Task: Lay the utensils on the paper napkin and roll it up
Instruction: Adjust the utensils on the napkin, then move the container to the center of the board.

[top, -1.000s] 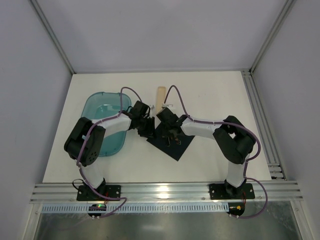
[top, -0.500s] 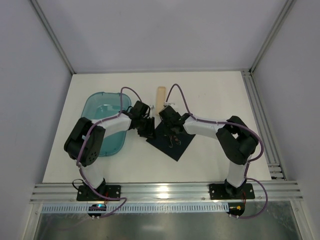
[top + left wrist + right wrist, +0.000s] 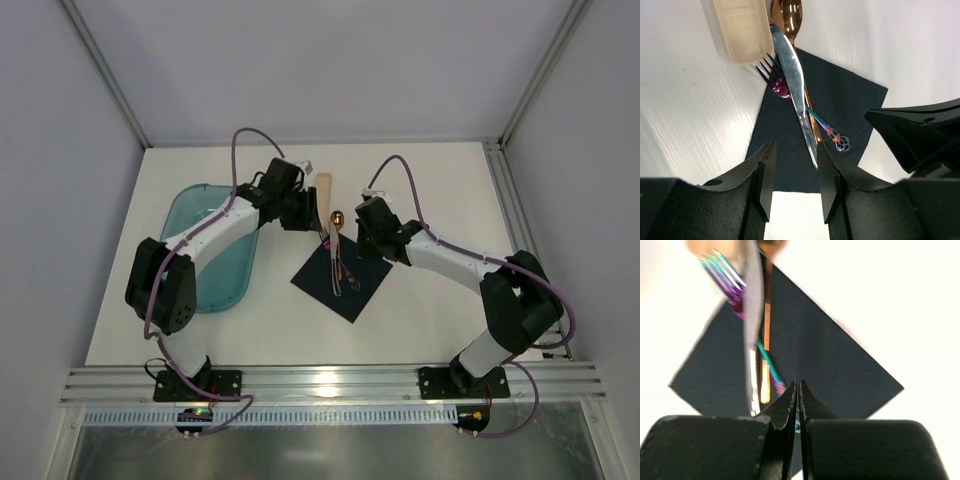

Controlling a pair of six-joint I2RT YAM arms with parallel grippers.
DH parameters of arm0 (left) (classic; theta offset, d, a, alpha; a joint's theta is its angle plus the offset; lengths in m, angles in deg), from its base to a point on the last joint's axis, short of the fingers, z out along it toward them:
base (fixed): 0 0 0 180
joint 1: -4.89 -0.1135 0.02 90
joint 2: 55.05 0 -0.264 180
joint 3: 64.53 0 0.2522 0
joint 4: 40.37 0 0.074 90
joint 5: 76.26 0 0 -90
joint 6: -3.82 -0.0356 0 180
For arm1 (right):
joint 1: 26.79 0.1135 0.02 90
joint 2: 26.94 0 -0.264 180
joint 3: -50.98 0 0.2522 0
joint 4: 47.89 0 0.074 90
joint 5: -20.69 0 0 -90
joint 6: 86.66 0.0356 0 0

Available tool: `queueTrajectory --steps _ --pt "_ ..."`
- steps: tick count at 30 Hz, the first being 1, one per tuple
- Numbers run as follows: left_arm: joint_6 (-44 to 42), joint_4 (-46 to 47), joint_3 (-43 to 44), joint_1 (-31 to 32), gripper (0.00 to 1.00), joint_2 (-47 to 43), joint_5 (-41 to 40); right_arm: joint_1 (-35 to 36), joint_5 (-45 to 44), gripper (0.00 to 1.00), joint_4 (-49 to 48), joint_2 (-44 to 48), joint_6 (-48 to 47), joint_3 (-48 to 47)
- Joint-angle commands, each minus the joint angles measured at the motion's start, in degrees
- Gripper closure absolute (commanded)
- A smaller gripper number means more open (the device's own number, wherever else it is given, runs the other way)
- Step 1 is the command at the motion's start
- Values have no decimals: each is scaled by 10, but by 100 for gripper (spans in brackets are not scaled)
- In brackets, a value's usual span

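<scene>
Utensils (image 3: 338,262) lie far-to-near along napkin (image 3: 347,300) diag, flanked by L gripper (image 3: 795,146) (jaws apart, empty) & R gripper (image 3: 797,385) (tips pressed together, empty), R looks nearer a side corner.

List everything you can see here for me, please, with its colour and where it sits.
dark navy square paper napkin: one, navy, mid-table between the arms
slim copper-coloured metal spoon: one, copper, handle on the napkin, bowl past its far corner
silver metal knife: one, silver, along the spoon
iridescent metal fork: one, purple-green, crossing the knife
cream flat rectangular piece: one, cream, beyond the utensils
translucent teal plastic tub: one, teal, left of the napkin
white table: one, white
left gripper: one, black, open
right gripper: one, black, shut
</scene>
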Motion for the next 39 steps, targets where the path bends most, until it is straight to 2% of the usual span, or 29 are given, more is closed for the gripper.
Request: queueTrajectory --steps 1,4,13,20,26,35,39 --pt "2 -17 -2 -2 59 3 8 -7 5 96 -3 8 -34 22" --pt "9 10 -28 -3 59 7 2 -7 30 96 -25 8 -39 38" --pt "-17 -27 98 -16 58 96 -106 -6 60 96 -83 -17 -29 89" --pt "-32 -15 181 -29 57 157 -135 -6 57 96 -97 -17 -32 120" --pt "-45 -48 271 -29 57 235 -143 -6 54 96 -103 -14 -35 127" --pt "-40 -26 278 -30 57 293 -161 -6 47 96 -108 -3 -39 139" --pt "-36 -21 273 -30 61 307 -152 -8 46 96 -106 0 -40 140"
